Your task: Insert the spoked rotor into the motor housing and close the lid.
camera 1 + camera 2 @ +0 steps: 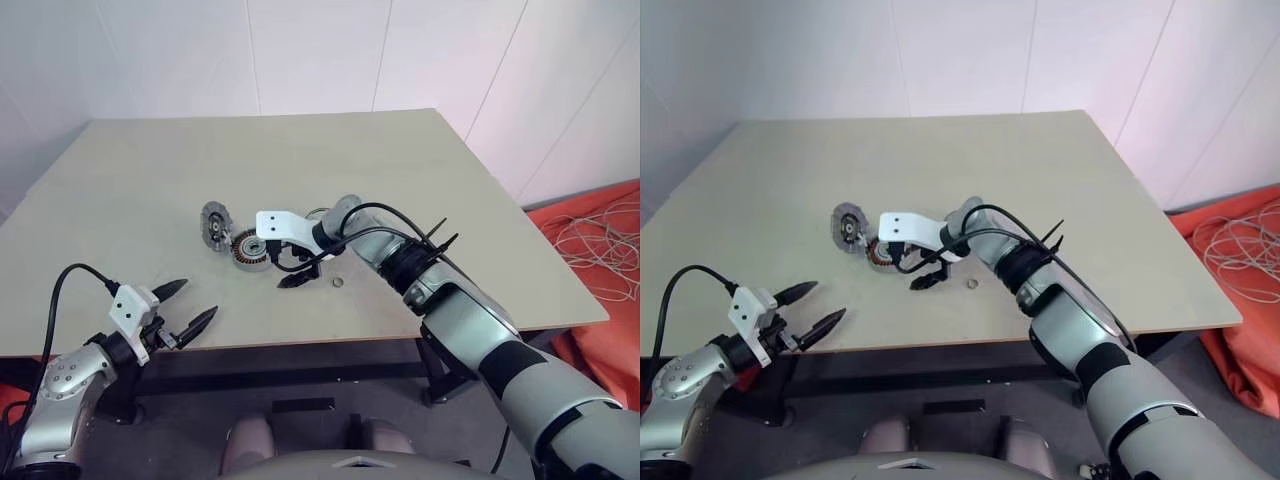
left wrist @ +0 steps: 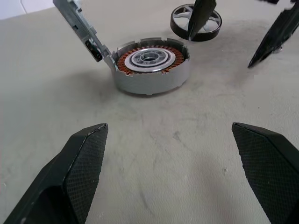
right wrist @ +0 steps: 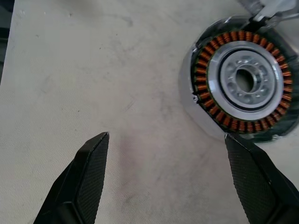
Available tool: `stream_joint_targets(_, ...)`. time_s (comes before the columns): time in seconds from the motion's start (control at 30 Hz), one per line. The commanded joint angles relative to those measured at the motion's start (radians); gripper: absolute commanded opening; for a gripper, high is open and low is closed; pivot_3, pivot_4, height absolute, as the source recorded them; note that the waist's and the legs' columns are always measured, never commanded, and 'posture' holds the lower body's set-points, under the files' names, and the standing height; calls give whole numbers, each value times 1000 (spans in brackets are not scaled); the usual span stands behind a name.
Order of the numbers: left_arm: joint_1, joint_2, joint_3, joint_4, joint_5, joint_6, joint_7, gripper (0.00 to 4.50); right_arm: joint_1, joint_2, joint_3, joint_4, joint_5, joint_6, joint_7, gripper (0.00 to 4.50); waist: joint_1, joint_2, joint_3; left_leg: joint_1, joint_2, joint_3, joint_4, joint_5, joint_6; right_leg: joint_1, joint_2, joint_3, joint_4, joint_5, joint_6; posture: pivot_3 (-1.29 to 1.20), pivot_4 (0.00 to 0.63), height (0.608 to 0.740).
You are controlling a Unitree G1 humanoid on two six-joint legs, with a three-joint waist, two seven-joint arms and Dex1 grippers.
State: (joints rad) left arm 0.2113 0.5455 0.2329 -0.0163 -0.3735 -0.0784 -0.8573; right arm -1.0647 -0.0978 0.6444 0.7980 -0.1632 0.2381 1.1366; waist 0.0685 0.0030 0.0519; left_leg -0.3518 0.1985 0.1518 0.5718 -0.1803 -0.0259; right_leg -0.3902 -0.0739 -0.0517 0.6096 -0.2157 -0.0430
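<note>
A pale table [image 1: 150, 200] stands against white walls [image 1: 300, 50]. Small ring [image 1: 338, 284] lies near its front edge. Far right, white cable [image 1: 600, 240] coils on orange cloth [image 1: 590, 350].

Grey housing [image 3: 243, 84] rings copper-orange coils around a silver centre; dark-rimmed rotor [image 2: 195, 22]; beige bench [image 1: 150, 180]; black end effectors.

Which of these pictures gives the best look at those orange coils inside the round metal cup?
The right wrist view: it looks straight down into the cup, showing the full coil ring. The left wrist view shows it side-on; the head views show it small beside the right arm.
</note>
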Motion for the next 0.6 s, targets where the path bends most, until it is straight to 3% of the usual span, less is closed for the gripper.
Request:
stream_joint_targets(0.03, -10, -6, 12, -52, -2, -8, 28, 4500, -42, 37, -24, 19, -17, -39, 2, 4452, -1, 0, 0, 1, 0, 0, 0, 0, 0, 0, 0, 0, 0, 0, 0, 0, 0, 740)
stream_joint_targets(0.6, 37, -21, 23, -71, -11, -13, 53, 4500, -121, 103, -89, 126, -65, -115, -11, 4452, -21, 1, 0, 1, 2, 0, 1, 2, -4, -6, 2, 0, 10, -2, -4, 0, 0, 740)
